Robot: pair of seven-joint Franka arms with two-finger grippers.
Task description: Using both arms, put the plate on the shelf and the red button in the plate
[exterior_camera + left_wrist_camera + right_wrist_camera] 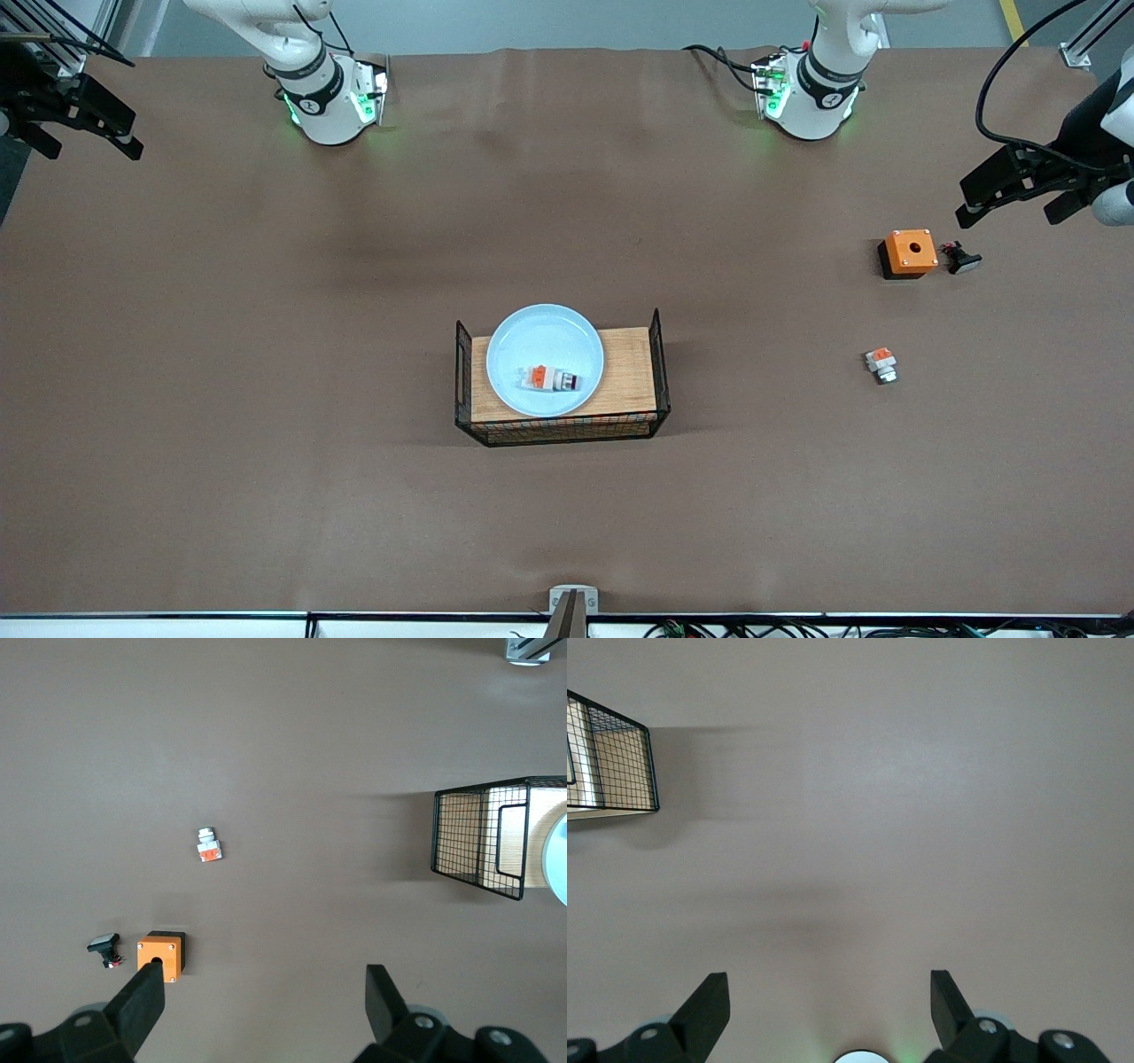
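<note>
My left hand [1010, 199] hangs spread and empty over the tabletop's [266, 354] matte brown cloth near the boxy orange housing [910, 252]; my right hand [84, 133] waits likewise released. The smooth, round pale-blue plate [532, 341] rests on the wire-ended wooden tray [633, 372], the blocky red button [551, 378] lying in it.
</note>
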